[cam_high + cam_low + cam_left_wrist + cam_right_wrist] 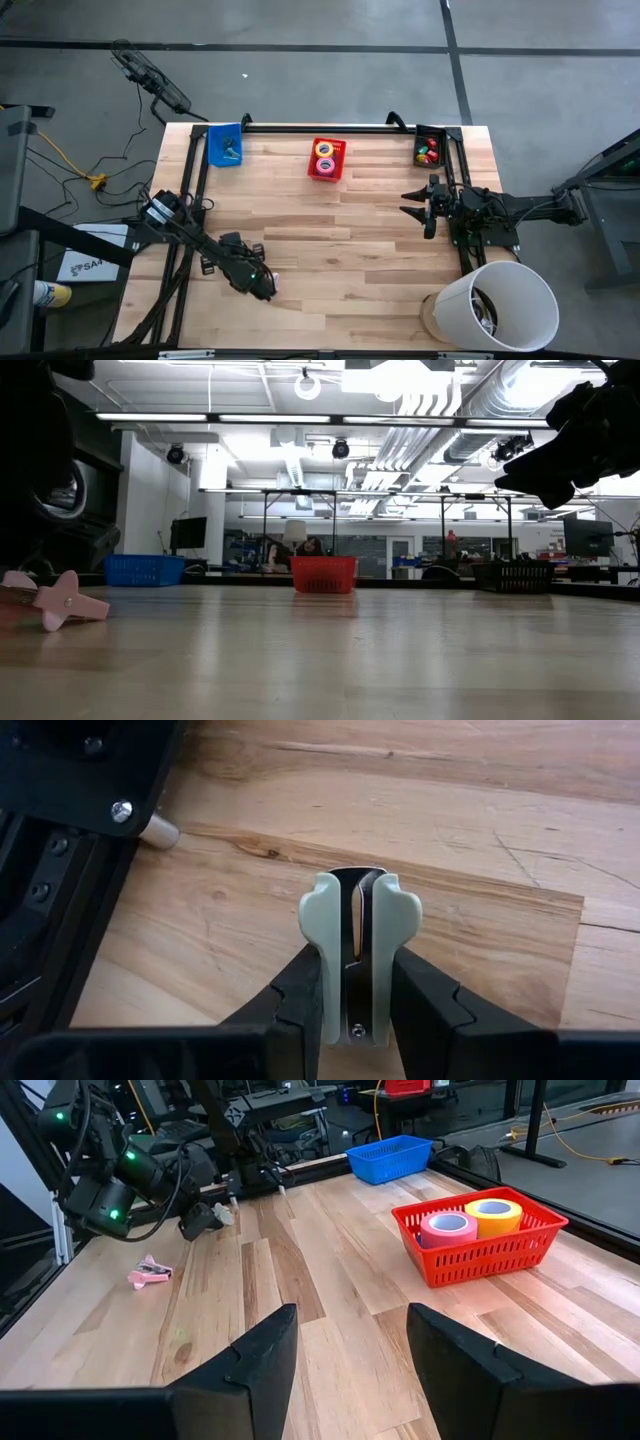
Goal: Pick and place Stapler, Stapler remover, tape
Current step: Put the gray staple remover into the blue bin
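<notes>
Two fingers of the left gripper [357, 1010] pinch the pale staple remover [357, 945], which points straight ahead, probably just off the table. The right gripper [345, 1355] waits spread, far away.

Arms: two, dark, jointed, matte black housings
Left pincer [355, 1005]: black angular fingers with stepped inner edges
Right pincer [345, 1350]: broad black wedge-shaped fingers
Left wrist mount: black plate with silver screw heads
Left arm lights: small green lamps glowing on its joints
</notes>
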Available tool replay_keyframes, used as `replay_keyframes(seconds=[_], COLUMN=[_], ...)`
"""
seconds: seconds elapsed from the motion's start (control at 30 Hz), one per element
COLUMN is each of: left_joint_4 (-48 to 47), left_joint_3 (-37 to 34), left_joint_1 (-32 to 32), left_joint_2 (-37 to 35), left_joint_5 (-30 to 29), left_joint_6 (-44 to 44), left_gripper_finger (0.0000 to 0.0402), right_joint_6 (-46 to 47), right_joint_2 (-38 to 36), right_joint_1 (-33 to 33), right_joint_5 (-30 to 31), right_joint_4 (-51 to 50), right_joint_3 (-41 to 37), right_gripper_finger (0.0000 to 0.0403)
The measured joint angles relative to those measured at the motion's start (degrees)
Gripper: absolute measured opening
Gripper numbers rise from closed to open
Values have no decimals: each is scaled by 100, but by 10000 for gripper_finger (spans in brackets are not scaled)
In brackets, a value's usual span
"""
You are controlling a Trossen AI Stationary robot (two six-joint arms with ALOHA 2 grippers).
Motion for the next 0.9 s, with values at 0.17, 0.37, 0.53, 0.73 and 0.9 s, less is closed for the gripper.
replay_keyframes(seconds=[0.17,0.37,0.53,0.73,0.9], left_joint_4=[9,-525,-780,-752,-788], left_joint_3=[-16,-13,-11,-2,-2], left_joint_1=[6,64,240,619,1068], left_joint_2=[-362,-965,-1438,-1947,-2267], left_joint_5=[-1,-409,-848,-1650,-1940], left_joint_6=[32,114,291,1176,1882], left_gripper_finger=[82,82,82,82,82], right_joint_6=[0,0,1,2,1], right_joint_2=[-2,-2,0,-2,0], right_joint_1=[0,-1,-1,0,0], right_joint_5=[0,0,0,0,0], right_joint_4=[2,2,2,2,1], right_joint_3=[0,0,0,0,0], right_gripper_finger=[181,181,181,181,181])
